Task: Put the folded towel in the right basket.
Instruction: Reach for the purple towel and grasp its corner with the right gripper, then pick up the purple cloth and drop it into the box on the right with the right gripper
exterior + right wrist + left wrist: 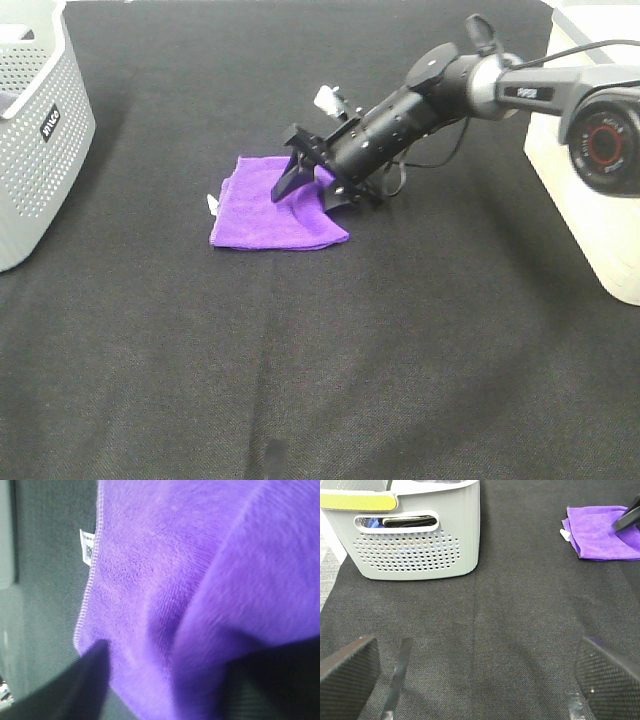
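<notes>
The folded purple towel (262, 215) is found flat on the black bench (300, 390), between the grey basket (40, 140) and the white right basket (585, 215), well apart from both. The right claw (305, 200) is set down astride a raised fold of it, jaws apart; a firm grip cannot be confirmed. The left claw (477, 680) is held wide above bare bench.

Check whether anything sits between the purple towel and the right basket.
Nothing visible does. The towel lies under the right gripper, and the black cloth from there to the right basket is bare; only the right arm itself reaches over it.
</notes>
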You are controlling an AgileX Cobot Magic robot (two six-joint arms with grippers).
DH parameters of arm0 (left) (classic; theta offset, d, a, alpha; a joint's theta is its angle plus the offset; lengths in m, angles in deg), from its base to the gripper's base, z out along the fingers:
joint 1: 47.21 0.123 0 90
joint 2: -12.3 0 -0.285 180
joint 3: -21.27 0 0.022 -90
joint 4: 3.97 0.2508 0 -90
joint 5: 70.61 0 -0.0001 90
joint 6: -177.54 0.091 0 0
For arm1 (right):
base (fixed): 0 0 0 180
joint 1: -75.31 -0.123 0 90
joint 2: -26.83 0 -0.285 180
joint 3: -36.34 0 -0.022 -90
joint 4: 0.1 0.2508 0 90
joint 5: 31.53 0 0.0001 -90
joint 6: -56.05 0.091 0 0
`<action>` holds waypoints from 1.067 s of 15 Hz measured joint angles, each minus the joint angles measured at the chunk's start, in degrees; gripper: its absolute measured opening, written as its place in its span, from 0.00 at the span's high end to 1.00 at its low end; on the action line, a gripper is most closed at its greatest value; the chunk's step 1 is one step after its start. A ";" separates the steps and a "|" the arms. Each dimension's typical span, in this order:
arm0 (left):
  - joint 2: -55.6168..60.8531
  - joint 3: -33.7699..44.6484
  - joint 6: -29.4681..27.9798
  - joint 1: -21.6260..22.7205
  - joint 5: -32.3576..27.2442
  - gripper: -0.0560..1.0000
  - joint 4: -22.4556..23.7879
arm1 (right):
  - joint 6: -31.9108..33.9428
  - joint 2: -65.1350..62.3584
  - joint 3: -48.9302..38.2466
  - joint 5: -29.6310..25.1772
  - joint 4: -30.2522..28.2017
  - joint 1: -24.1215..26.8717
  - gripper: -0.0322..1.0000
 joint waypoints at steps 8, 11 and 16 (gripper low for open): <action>0.00 0.00 0.00 0.00 0.00 0.01 0.00 | 2.18 -6.19 14.21 -10.37 -12.78 0.57 0.91; 0.00 0.00 0.00 0.00 0.00 0.01 0.00 | 4.87 -12.15 20.74 -11.34 -19.77 0.57 0.91; 0.00 0.00 0.00 0.00 0.00 0.01 0.00 | 6.93 -32.54 22.35 -11.97 -48.41 2.81 0.91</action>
